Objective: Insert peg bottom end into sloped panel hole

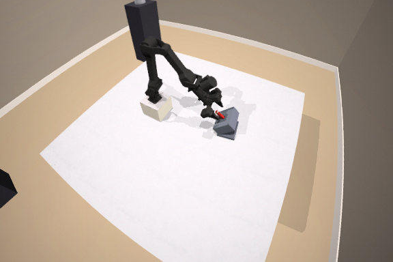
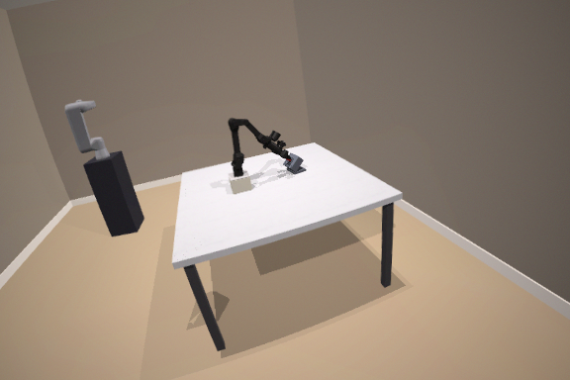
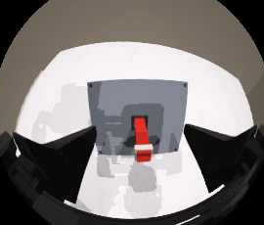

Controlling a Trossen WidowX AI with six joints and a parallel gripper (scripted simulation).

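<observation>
Peg: the red peg (image 3: 141, 138) sits with its lower end inside the hole of the sloped panel, its upper end with a white band sticking out toward the wrist camera.
Panel: the grey sloped panel (image 3: 113, 103) rests on the white tabletop (image 1: 170, 168), its face turned toward the arm; small dark dots mark its upper corners.
Hole: a dark square opening (image 3: 140, 113) near the middle of the panel face, filled by the peg.
End effector: the end effector (image 1: 215, 109) hangs just in front of the panel, spread almost as wide as it goes and gripping nothing.
Fingers: in the wrist view the two dark fingers stand far out to either side of the peg, well apart from it.
Arm: the black arm (image 2: 252, 131) reaches from its pale base block (image 1: 156, 108) down to the panel.
Surroundings: a dark pedestal (image 2: 114, 192) carrying a grey bracket stands on the floor beside the table.
</observation>
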